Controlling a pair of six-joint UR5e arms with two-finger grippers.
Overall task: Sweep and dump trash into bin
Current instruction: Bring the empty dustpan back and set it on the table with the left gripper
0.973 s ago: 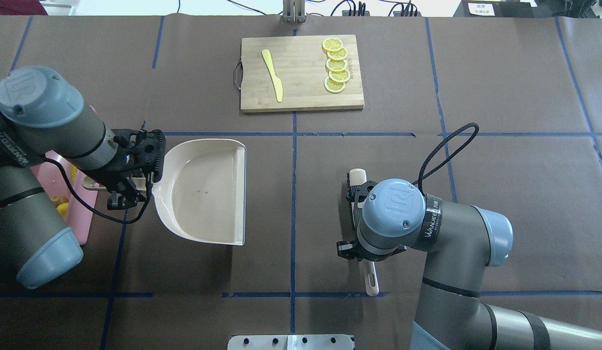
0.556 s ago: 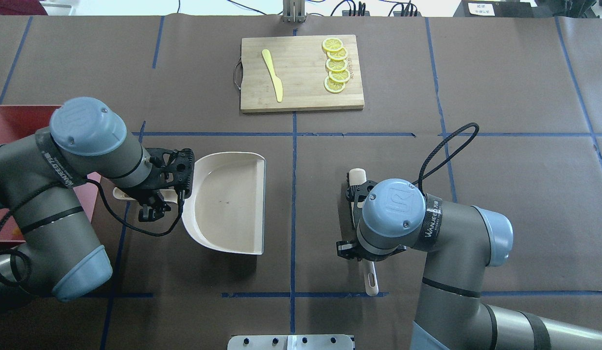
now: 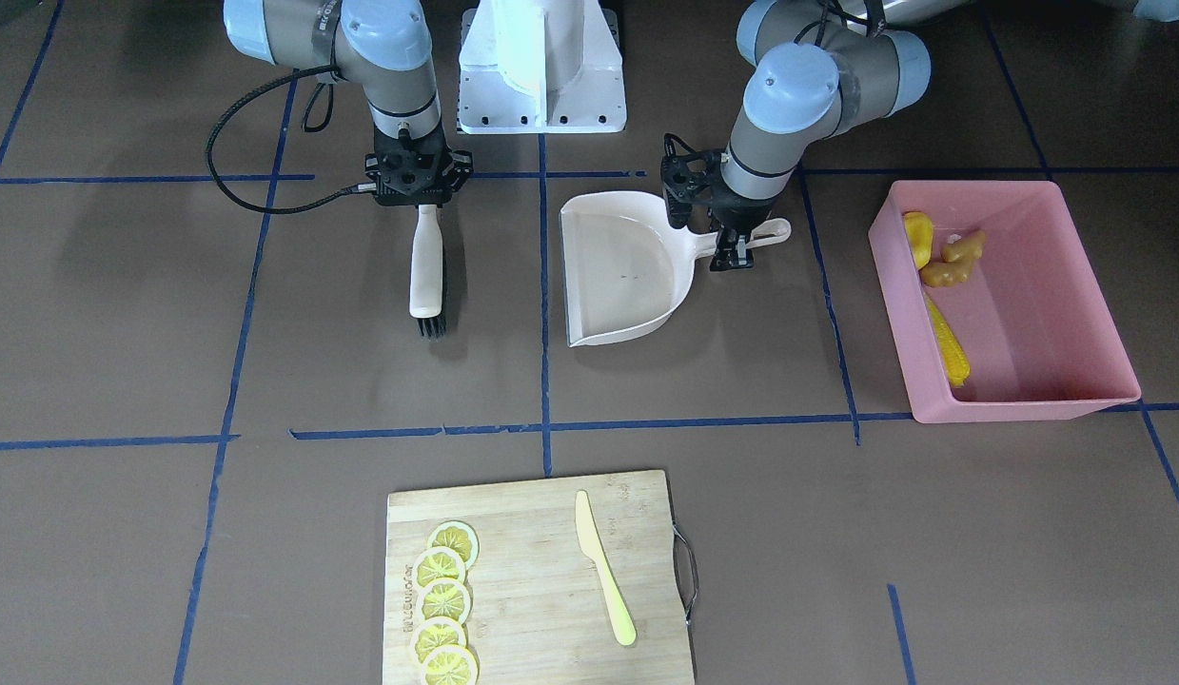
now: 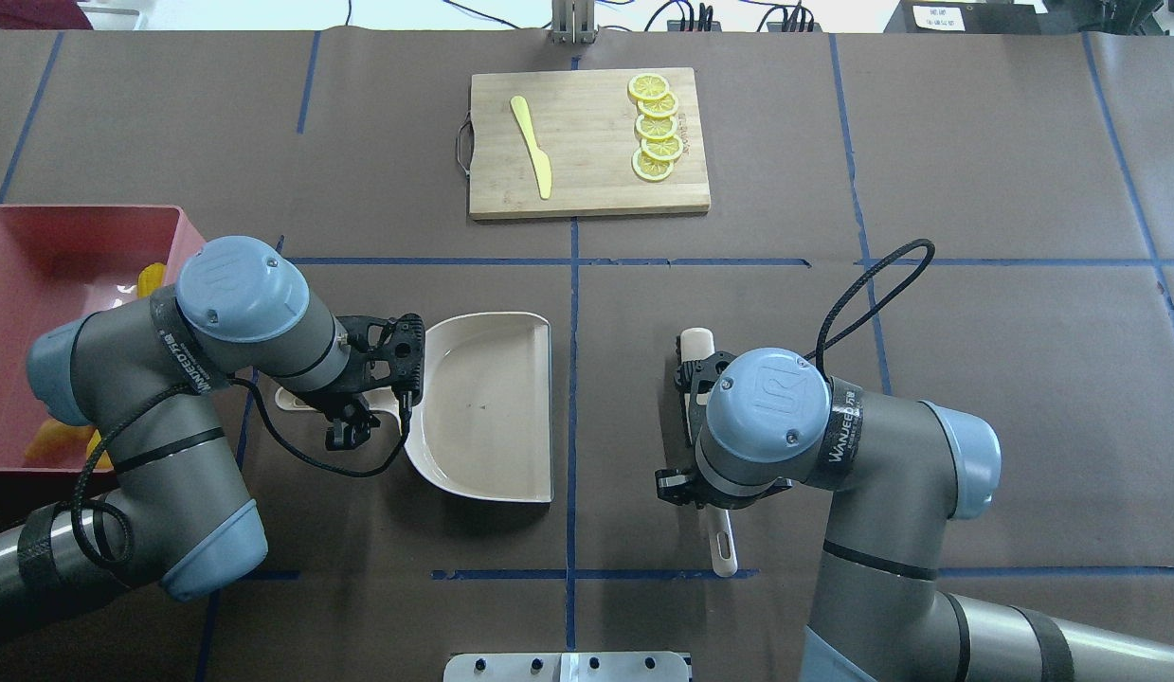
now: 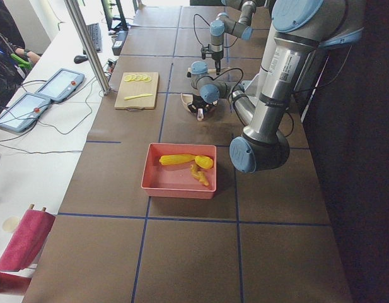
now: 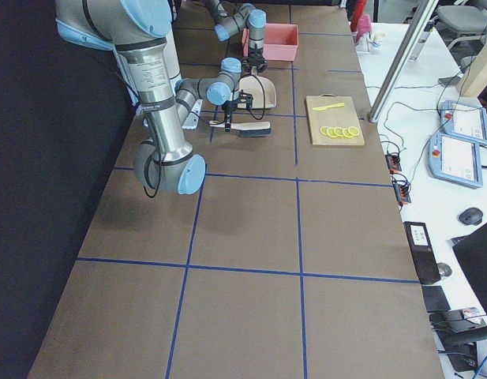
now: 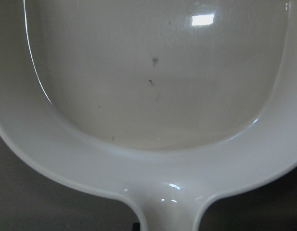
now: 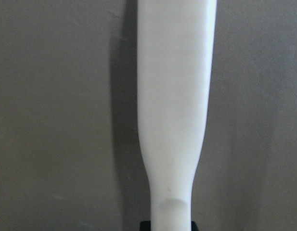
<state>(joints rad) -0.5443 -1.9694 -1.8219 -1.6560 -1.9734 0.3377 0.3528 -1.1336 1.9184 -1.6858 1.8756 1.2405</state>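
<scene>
My left gripper [image 3: 732, 238] is shut on the handle of the beige dustpan [image 3: 627, 271], which sits level at the table's middle, also in the overhead view [image 4: 492, 417] and the left wrist view [image 7: 153, 96]. The dustpan is empty. The pink bin [image 3: 1074, 285] stands at my far left, apart from the pan. In it lie the corn cob [image 3: 946, 344], the yellow oval lump [image 3: 917, 238] and the ginger root [image 3: 951, 259]. My right gripper [image 3: 422, 205] is shut on the handle of a white brush [image 3: 425, 276], which also fills the right wrist view [image 8: 174, 96].
A wooden cutting board [image 4: 587, 180] lies at the far middle with lemon slices [image 4: 655, 128] and a pale yellow knife [image 4: 532, 147]. The brush's bristles [image 3: 430, 326] point toward the board. The robot's base plate [image 3: 541, 86] is at the near edge.
My left arm has carried the dustpan from beside the bin rightward toward the table's middle, uncovering the bin. The right arm and brush have not moved.
</scene>
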